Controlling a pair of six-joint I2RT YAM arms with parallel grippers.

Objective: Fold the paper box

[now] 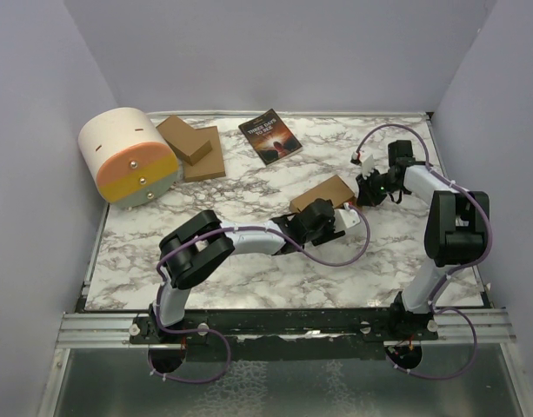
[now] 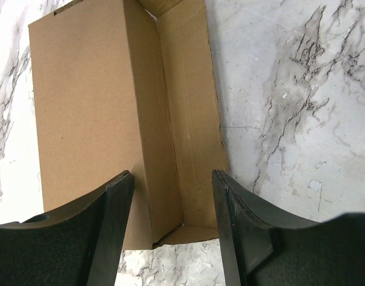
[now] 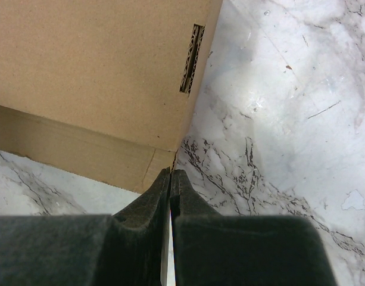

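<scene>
1. Black fingers of the left tool point(image 2: 171, 179) fill the foreground of its wrist view. They stand apart and clamp nothing, straddling a long crease of the paper box point(image 2: 87, 107) from above.
2. That box lies a little right of the middle of the desk point(image 1: 249, 278), well apart from every edge. It is partly raised: one broad panel sits up, a side wall drops from it, and a low strip of cardboard lies alongside.
3. Closed on a thin cardboard edge, the right tool point(image 3: 171, 174) has its tips at the box's lower corner, seemingly bracing it.
4. As I judge it, the step in hand is forming the body, with the ends not yet closed. The next move calls for bringing the low strip upright while the right tool keeps the corner from sliding.
5. The desk surface is white marble pattern, smooth and probably slippery under cardboard. Toward the far left corner sit a stack of flat cardboard pieces point(image 1: 192, 149) and a cream-and-orange drum point(image 1: 131, 156). A dark book point(image 1: 269, 136) lies by the far edge. Pale lilac walls close three sides.
</scene>
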